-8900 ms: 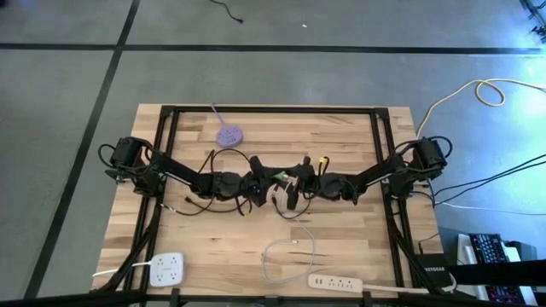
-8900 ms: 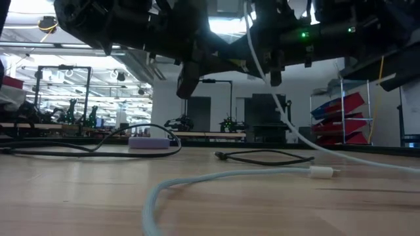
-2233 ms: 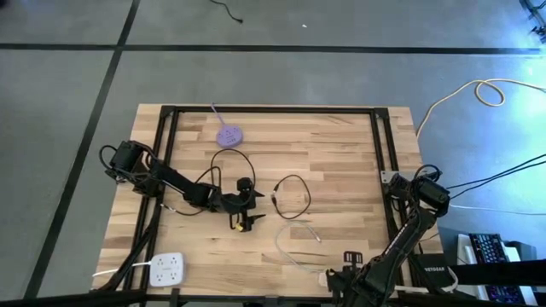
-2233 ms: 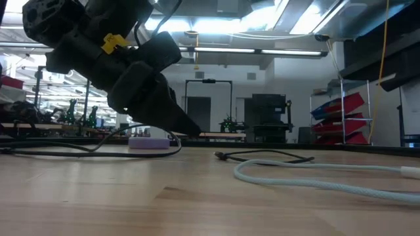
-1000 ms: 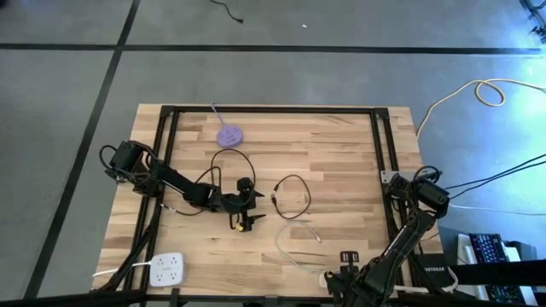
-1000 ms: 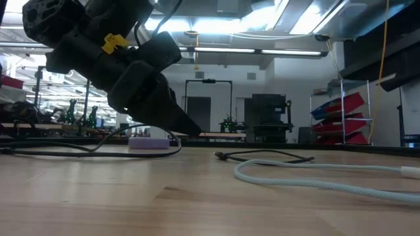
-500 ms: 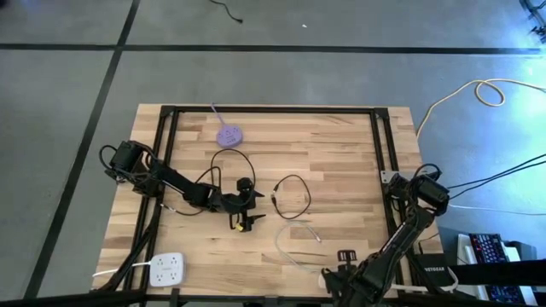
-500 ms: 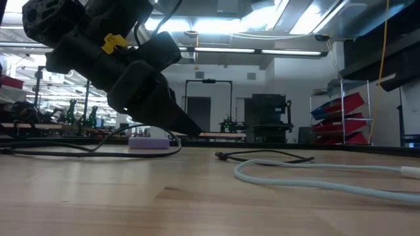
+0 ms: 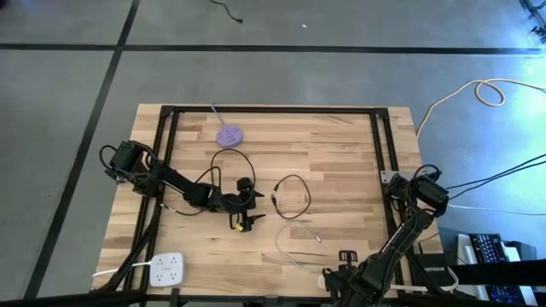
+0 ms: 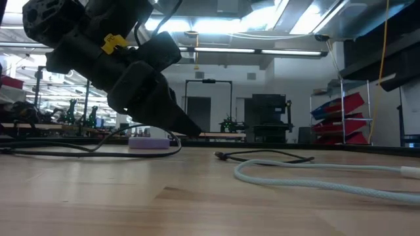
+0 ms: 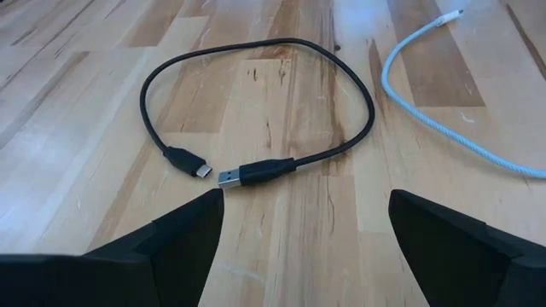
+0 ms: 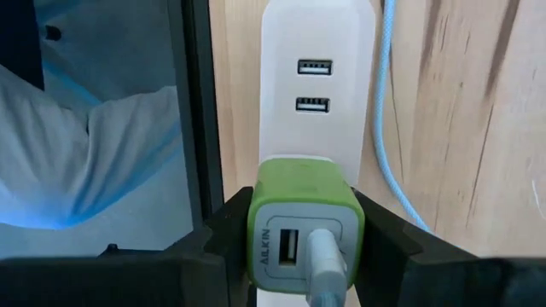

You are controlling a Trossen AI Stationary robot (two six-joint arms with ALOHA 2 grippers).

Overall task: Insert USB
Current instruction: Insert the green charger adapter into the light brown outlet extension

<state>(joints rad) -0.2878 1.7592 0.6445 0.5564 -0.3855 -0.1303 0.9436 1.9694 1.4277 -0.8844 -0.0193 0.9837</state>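
A green-and-white USB charger (image 12: 294, 209) sits between the fingers of my right gripper (image 12: 305, 247), low at the table's near edge (image 9: 334, 277). A pale cable (image 12: 324, 256) is plugged into one of its two ports. Just beyond it lies a white power strip (image 12: 317, 51) with two USB sockets. My left gripper (image 11: 307, 205) hovers open at mid-table (image 9: 253, 205), above the USB-A plug (image 11: 229, 179) of a black cable loop (image 9: 290, 192) lying flat on the wood. My right gripper pinches the charger between its two fingers, one on each green side wall (image 12: 254, 230). The fingers come from above, pointing down. The charger hangs over the end of the power strip; whether it touches the strip I cannot tell.
A light-blue cable (image 9: 294, 243) curls over the near middle of the table and runs past the power strip (image 12: 392, 128). A purple hub (image 9: 228, 135) lies near the far edge and a white outlet block (image 9: 168, 269) at the near left corner. A black frame rail (image 12: 196, 111) runs beside the strip.
My right gripper has moved a long way toward the table's near edge, and is now shut on the charger.
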